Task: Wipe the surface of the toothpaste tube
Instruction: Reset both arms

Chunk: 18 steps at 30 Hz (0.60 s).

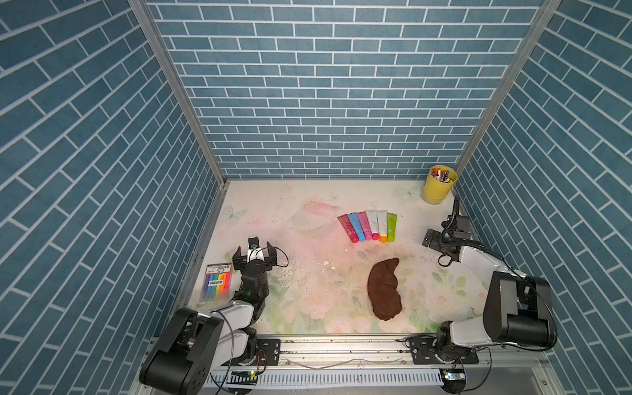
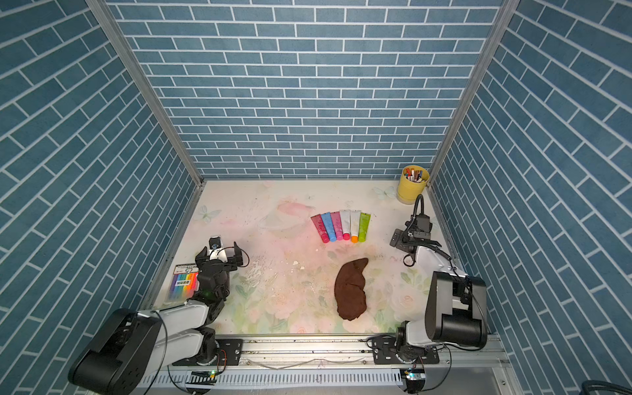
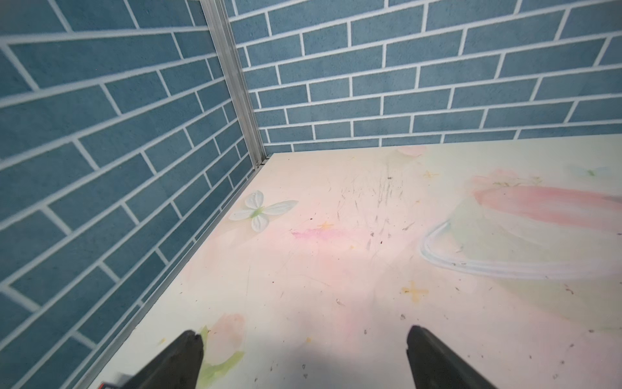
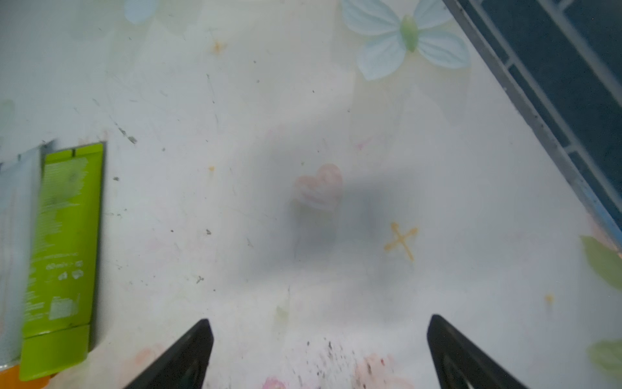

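**Floral-print counter (image 1: 307, 212) enclosed by blue brick-pattern walls (image 1: 325, 102).** Six soft plastic toothpaste tubes (image 1: 367, 225) lie flat, side by side, at the rear right of the counter, with their caps towards the front. From left to right they are crimson, blue, pink, two white and lime green. Which of the six is to be wiped cannot be told.

A crumpled dark-brown cloth (image 1: 384, 290) lies in front of the row, well apart from it and touched by neither arm.

The left gripper (image 3: 303, 331) sits near the counter's left edge, far from the tubes. Its jaws stand wide apart with only bare counter between them.

The right gripper (image 4: 319, 319) is near the row's right end. In both top views it is seen side-on and its gap is hard to judge. The right wrist view shows the jaws spread wide over bare counter, holding nothing. That blurred view shows the lime-green tube (image 4: 64, 256) nearly whole. The white tube (image 4: 13, 235) beside it is cut off by the frame edge, and its orange cap (image 4: 6, 374) shows only as a sliver.

A flat pack of coloured marker pens (image 1: 217, 282) lies beside the left wall, one edge covered by the left arm (image 2: 212, 284). A yellow cup of pens (image 1: 437, 186) stands in the rear right corner.
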### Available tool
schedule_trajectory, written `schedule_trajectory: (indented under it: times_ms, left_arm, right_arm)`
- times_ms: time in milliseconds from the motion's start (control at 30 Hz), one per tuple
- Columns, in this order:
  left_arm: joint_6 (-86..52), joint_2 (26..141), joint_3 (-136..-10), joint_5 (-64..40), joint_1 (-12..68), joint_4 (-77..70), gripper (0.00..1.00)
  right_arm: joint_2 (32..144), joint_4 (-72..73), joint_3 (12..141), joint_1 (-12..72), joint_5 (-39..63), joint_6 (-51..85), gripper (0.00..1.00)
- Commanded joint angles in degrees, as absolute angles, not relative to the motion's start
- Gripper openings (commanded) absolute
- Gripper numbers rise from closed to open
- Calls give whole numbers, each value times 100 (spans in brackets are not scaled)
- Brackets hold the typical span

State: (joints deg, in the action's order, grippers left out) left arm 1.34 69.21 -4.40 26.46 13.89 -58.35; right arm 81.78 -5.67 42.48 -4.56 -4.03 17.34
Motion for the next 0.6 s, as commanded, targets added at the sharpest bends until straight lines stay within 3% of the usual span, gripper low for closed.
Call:
schedule_trajectory:
  times_ms: [0,133,200,333,567]
  left_arm:
    - [54,7254,-627,1629,999,-6959,100]
    - [97,7466,-688,1214,650,-7185,100]
    - [-86,7914,-460,1160,395,-8065,100]
    - [-258,8725,-546,717,88,-8714,100]
    - [-298,8660,-588,817,97,-8514,100]
  right_arm:
    - [8090,642,3859,-471,-592,1285,99]
    - [8179,1819,3327,-522,-290,1179,99]
    - [8213,2352,3143,-527,-180,1147,99]
    - [8381,2254,3311,-550,-49,1017,99]
    - [8155,2749,2962,-580,-268,982,99]
